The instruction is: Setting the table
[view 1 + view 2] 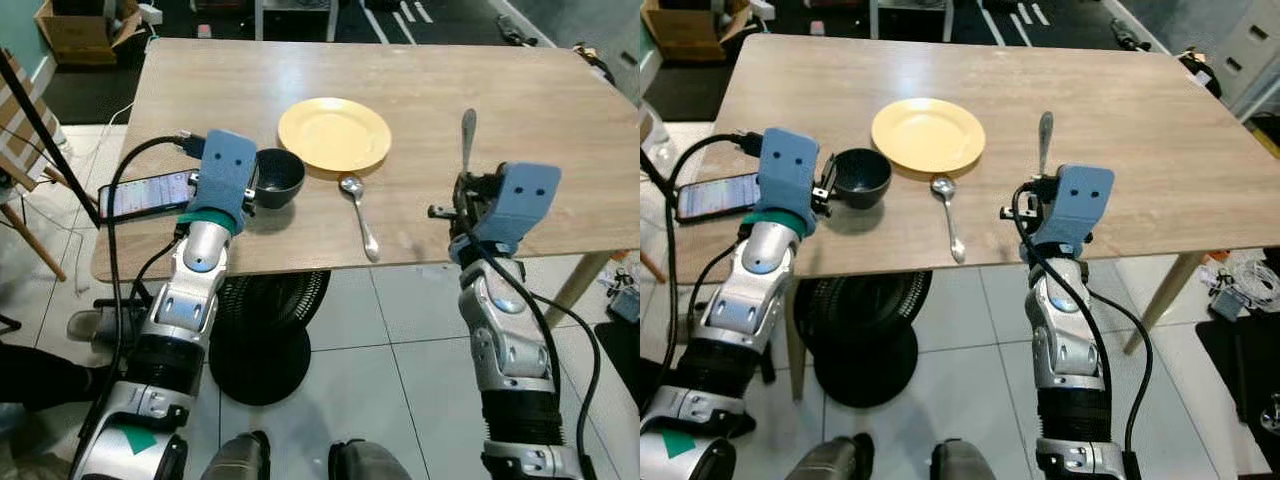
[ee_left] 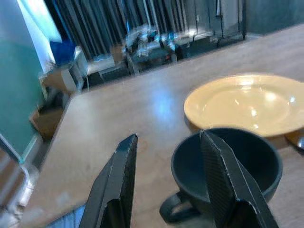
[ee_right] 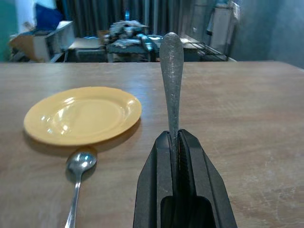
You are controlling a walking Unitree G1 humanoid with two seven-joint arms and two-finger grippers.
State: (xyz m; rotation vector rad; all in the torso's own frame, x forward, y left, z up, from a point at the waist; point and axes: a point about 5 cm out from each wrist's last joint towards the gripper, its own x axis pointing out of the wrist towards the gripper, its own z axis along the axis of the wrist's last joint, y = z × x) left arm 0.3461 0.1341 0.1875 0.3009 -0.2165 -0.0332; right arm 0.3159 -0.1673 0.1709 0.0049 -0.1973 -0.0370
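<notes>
Currently logged from my remote station, all placed against the yellow plate:

Yellow plate (image 1: 334, 134): I see it flat on the wooden table (image 1: 540, 90), around the middle of the top.

Black cup (image 1: 278, 178): just beside the plate on the robot's left, upright, its handle turned away from the plate.

Left gripper (image 2: 168, 183): I have it at the cup, fingers spread; one finger (image 2: 219, 178) is in front of the cup, the other (image 2: 116, 183) also stands outside the cup wall. I cannot tell if either finger touches the cup.

Spoon (image 1: 358, 212): lying on the table, bowl end just beside the plate's near rim, handle running toward the near edge.

Right gripper (image 3: 178, 166): to the plate's right, near the table's front edge, fingers clamped together on a metal utensil handle (image 3: 171, 76).

Metal utensil handle: sticks out past the fingertips, pointing away over the table; the gripped end is hidden, so I cannot tell what utensil it is.

Phone (image 1: 148, 193): on the table's left edge, beyond the cup from the plate, screen lit.
</notes>
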